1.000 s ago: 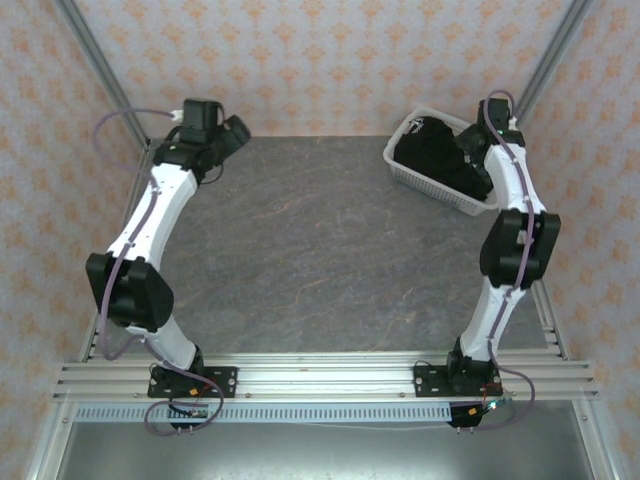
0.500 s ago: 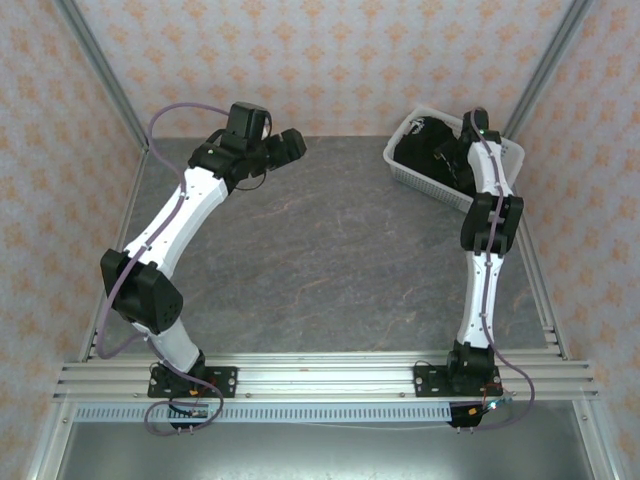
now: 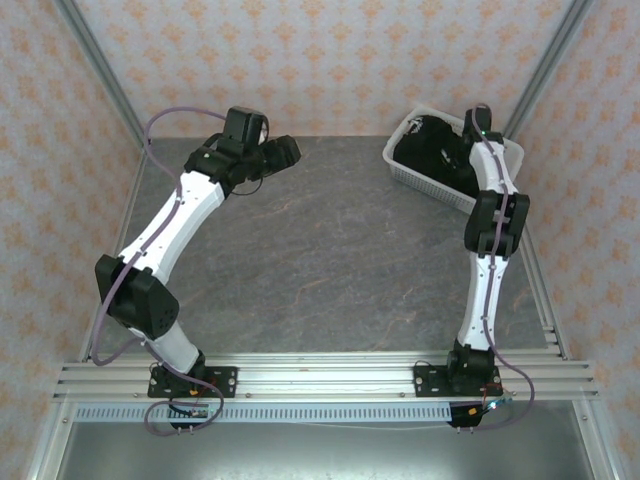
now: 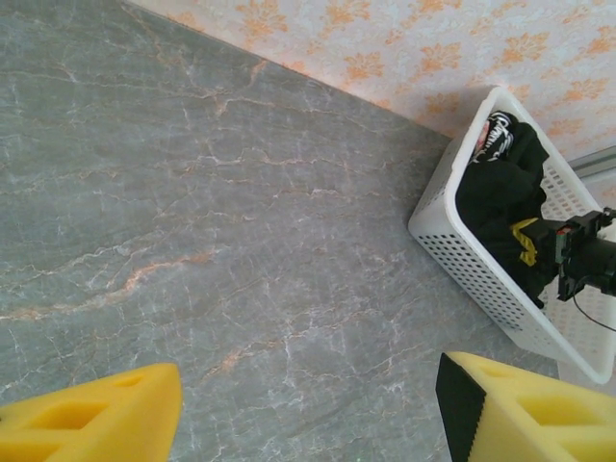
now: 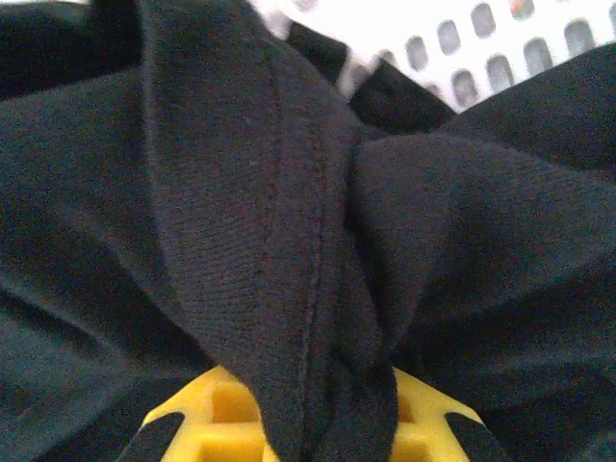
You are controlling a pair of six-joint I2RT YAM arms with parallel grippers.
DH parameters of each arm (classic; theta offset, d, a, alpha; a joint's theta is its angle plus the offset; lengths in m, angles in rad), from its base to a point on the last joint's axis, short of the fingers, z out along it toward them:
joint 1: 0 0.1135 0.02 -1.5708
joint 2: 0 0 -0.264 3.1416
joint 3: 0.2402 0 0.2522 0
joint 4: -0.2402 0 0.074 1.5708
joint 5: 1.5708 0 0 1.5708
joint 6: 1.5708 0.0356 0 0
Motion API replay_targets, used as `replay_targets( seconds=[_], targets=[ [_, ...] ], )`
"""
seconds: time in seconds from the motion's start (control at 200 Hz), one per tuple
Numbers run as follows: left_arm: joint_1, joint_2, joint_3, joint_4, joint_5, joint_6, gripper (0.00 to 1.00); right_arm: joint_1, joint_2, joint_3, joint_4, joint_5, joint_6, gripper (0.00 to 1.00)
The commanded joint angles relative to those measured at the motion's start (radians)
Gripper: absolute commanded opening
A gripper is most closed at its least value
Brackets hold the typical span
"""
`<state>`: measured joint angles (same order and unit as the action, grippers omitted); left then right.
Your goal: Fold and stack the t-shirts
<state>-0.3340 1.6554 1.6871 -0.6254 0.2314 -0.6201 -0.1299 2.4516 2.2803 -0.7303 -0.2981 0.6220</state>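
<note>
grey, marble-patterned table (image 3: 320, 260) fills the middle of the overhead view, a broad flat surface that looks meant for spreading cloth out. two white arms rise from the bottom edge. the left arm (image 3: 165, 230) bends toward the upper left, and the right arm (image 3: 490, 270) stretches up the right side so its end can reach into a white perforated basket (image 3: 398, 165) at the upper right corner of the table. inside the basket lies the t-shirt (image 3: 430, 150), black and bunched in a heap, not yet lifted out or unfolded, so the task seems to be at its very start. the left gripper (image 3: 283, 152) hangs above the table at upper centre-left, turned toward the basket. in its own wrist view its yellow fingers (image 4: 96, 414) sit at the lower corners of the frame, well apart with nothing between them, likely ready to take a second hold once the cloth comes out. the right gripper (image 4: 527, 243) is down in the basket. its wrist view shows the jaws closed on a gathered fold of the black fabric, with a stitched seam running down mid-frame and the yellow pads (image 5: 221, 409) peeking out at the bottom. a small white printed patch (image 4: 496, 137) shows on the cloth at the basket's upper end in the left wrist view.
</note>
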Motion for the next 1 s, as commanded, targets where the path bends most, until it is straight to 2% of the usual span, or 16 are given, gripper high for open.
replay_targets(
  seconds=[0.0, 0.165, 0.275, 0.38, 0.51, 0.585, 0.681, 0.821, 0.921, 0.996],
  targets=[
    [-0.006, -0.050, -0.012, -0.037, -0.026, 0.033, 0.72, 0.037, -0.238, 0.002, 0.156, 0.071, -0.050, 0.00],
    [-0.003, -0.062, -0.019, -0.058, -0.097, 0.035, 0.73, 0.098, -0.424, 0.046, 0.158, 0.121, -0.105, 0.00],
    [0.000, -0.068, -0.014, -0.075, -0.151, 0.033, 0.74, 0.168, -0.527, 0.064, 0.148, 0.111, -0.145, 0.00],
    [0.017, -0.077, -0.010, -0.099, -0.209, 0.014, 0.76, 0.268, -0.600, 0.067, 0.117, 0.082, -0.190, 0.00],
    [0.050, -0.103, -0.025, -0.115, -0.250, -0.013, 0.77, 0.443, -0.678, 0.031, 0.077, 0.100, -0.249, 0.00],
    [0.068, -0.123, -0.040, -0.123, -0.262, -0.024, 0.80, 0.542, -0.712, -0.033, 0.074, 0.121, -0.251, 0.00],
    [0.086, -0.155, -0.062, -0.143, -0.285, -0.027, 0.83, 0.648, -0.750, -0.217, 0.102, 0.147, -0.216, 0.00],
    [0.109, -0.197, -0.124, -0.176, -0.280, -0.026, 0.86, 0.721, -0.767, -0.550, 0.196, 0.112, -0.102, 0.00],
    [0.118, -0.213, -0.183, -0.210, -0.239, -0.022, 0.85, 0.725, -0.721, -0.680, 0.152, 0.070, -0.070, 0.13],
    [0.119, -0.225, -0.244, -0.225, -0.191, -0.018, 0.84, 0.724, -0.677, -0.705, 0.061, 0.016, -0.093, 0.34]
  ],
)
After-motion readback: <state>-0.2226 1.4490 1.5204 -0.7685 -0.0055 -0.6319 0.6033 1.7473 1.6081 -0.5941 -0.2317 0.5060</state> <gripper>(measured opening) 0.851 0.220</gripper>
